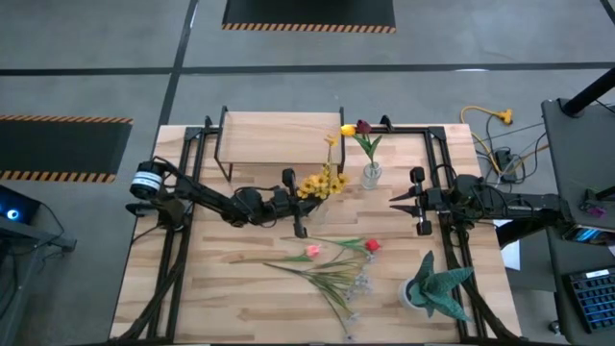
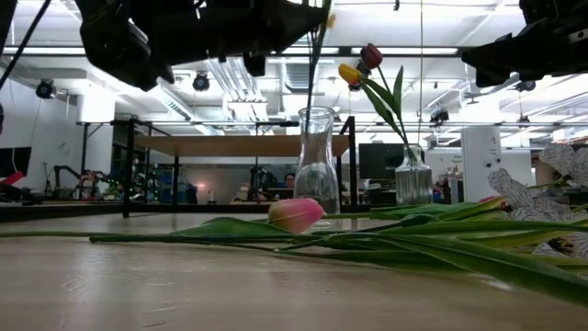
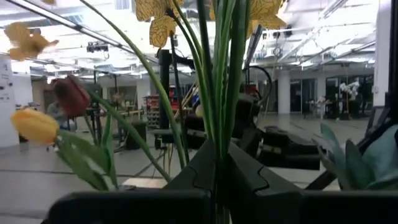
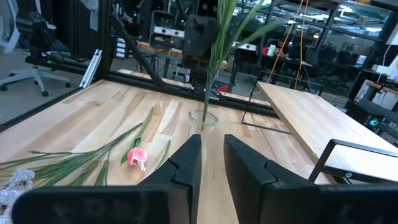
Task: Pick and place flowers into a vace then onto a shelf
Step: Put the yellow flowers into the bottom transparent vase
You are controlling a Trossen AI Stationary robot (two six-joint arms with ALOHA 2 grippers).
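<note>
At the centre of the overhead frame, the left gripper (image 1: 296, 204) is clamped on a bunch of green-stemmed yellow flowers (image 1: 322, 184) over a clear glass vase (image 2: 317, 165), while the right gripper (image 1: 404, 203), jaws narrowly parted, holds nothing at centre right.

Light wooden tabletop (image 1: 240, 298) on a grey concrete floor (image 1: 86, 58). Beyond the tabletop's far edge, a dark floor mat (image 1: 309, 13) with a yellow-and-black striped border; a second such mat (image 1: 60, 146) lies left of the tabletop. Right of the tabletop, a yellow cable (image 1: 487, 116). Behind the tabletop, an open hall with white ceiling beams and ceiling lamps (image 2: 200, 82), and possibly an office chair (image 4: 34, 40).
</note>
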